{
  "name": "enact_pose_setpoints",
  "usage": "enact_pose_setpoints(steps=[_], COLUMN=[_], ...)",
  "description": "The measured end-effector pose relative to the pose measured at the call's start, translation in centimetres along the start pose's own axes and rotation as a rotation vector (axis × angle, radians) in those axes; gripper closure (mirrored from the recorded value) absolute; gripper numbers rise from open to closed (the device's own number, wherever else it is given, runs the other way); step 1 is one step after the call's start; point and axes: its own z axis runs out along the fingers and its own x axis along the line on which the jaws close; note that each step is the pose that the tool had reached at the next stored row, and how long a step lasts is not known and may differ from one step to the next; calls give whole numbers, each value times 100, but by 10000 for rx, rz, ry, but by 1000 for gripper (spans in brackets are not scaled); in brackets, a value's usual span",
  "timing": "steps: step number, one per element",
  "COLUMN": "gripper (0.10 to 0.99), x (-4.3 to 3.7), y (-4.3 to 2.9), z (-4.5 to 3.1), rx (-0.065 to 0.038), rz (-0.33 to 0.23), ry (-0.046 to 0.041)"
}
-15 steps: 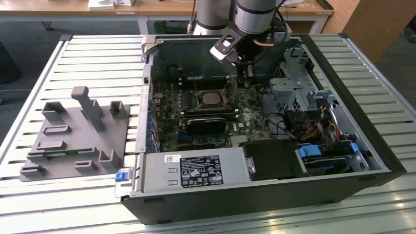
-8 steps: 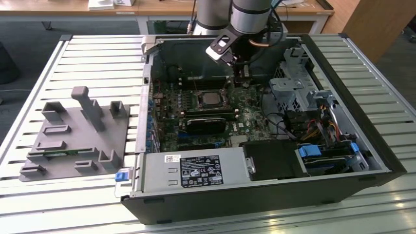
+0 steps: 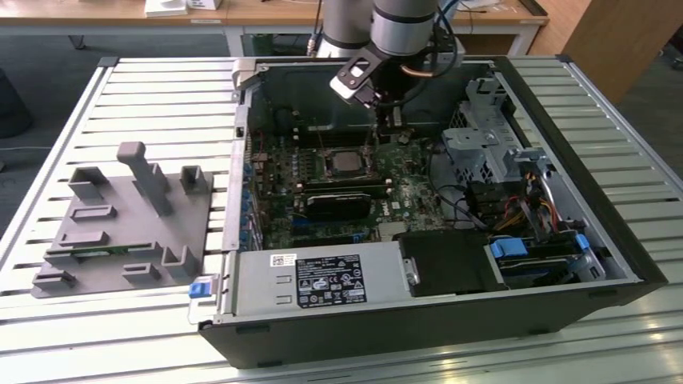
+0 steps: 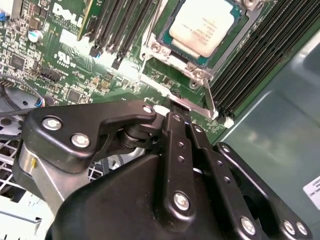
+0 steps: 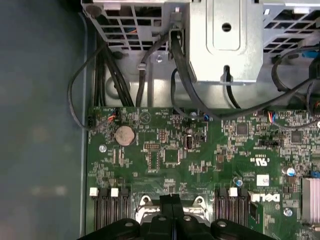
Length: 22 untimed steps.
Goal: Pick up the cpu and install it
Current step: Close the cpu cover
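slatted table (image 3: 160,96), open pc case (image 3: 427,332), cpu (image 4: 200,25) in socket (image 4: 161,47), end effector (image 4: 179,111) closed, empty, alongside

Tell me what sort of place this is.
Likely a robotics lab workbench for computer assembly: an open desktop computer case on a slatted metal table, beside a grey fixture tray, wooden desks behind.
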Motion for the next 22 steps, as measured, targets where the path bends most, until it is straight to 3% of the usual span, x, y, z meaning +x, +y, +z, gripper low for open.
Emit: enact_pose_setpoints(steps=[2,3,15,22], gripper=[980,980,980,980], x=[0,0,0,-13], y=[-21,-66,-126,-217], z=[0,-1,0,22], rx=[0,0,0,2], rz=[0,0,0,0], ry=[0,1,2,-1])
